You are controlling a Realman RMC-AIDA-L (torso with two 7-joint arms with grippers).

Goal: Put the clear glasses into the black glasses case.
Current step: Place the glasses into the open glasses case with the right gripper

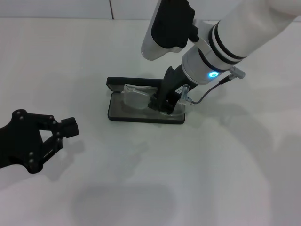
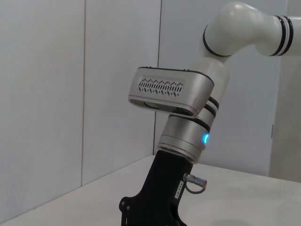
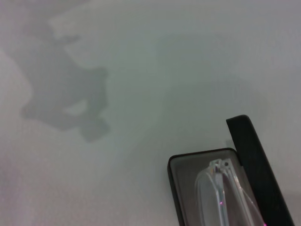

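The black glasses case (image 1: pixel 141 118) lies open in the middle of the white table, its lid (image 1: pixel 123 81) folded back on the far side. The clear glasses (image 1: pixel 134 99) are held by my right gripper just above the grey lining. My right gripper (image 1: pixel 162 106) reaches down into the case at the right half of the glasses. The right wrist view shows one end of the case (image 3: pixel 173 186) with the clear glasses (image 3: pixel 221 193) in it and the lid (image 3: pixel 249 155) beside it. My left gripper (image 1: pixel 66 136) is parked nearly closed and empty at the near left, well away from the case.
White tabletop (image 1: pixel 197 179) runs all around the case, with a white wall behind it. The right arm (image 2: pixel 188 136) fills the left wrist view. Arm shadows fall on the table near the front.
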